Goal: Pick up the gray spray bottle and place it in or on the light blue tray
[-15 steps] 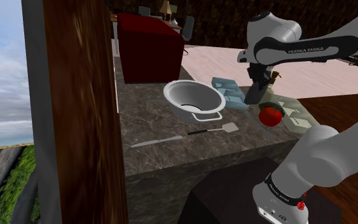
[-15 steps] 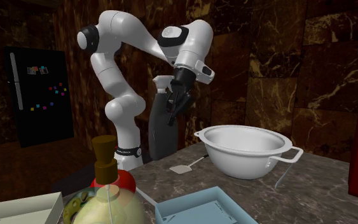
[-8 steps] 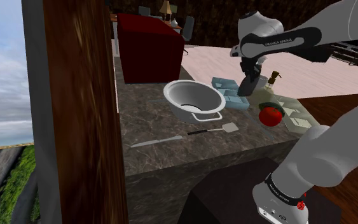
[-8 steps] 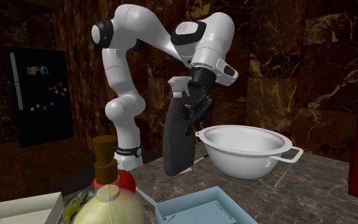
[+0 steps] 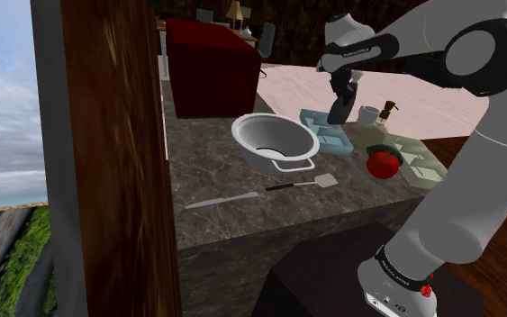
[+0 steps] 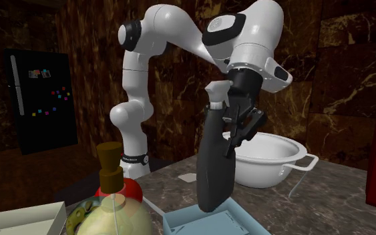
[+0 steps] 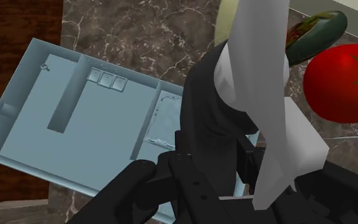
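Room: dark marbled walls (image 6: 326, 60) behind the arm, with a dark stone-patterned counter (image 5: 242, 225) before me.
Spray bottle (image 6: 214, 167): dark grey body, pale head, hanging upright over the tray. I cannot tell whether its base touches the tray's far rim.
Gripper (image 6: 236, 130): 2 black fingers clamped on the bottle's neck, just under the head.
Tray (image 6: 193, 223): pale blue, flat on the counter. The wrist view looks down on its dividers and small compartments (image 7: 31, 127); the second exterior view cuts it off at the lower edge.
Bowl (image 5: 274, 140): white with a wire handle, just beside the tray. It is whole in the shoulder view and half hidden behind the bottle in the second exterior view (image 6: 273, 160).
Tomato (image 7: 339, 79): red, near the tray, plain from the wrist. From the second exterior view it is mostly hidden behind a brown-capped bottle (image 6: 111, 167).
Fridge (image 6: 43, 100): black, dotted with coloured magnets.
Writing: lettering on the arm (image 5: 355, 54), too small for me to read.
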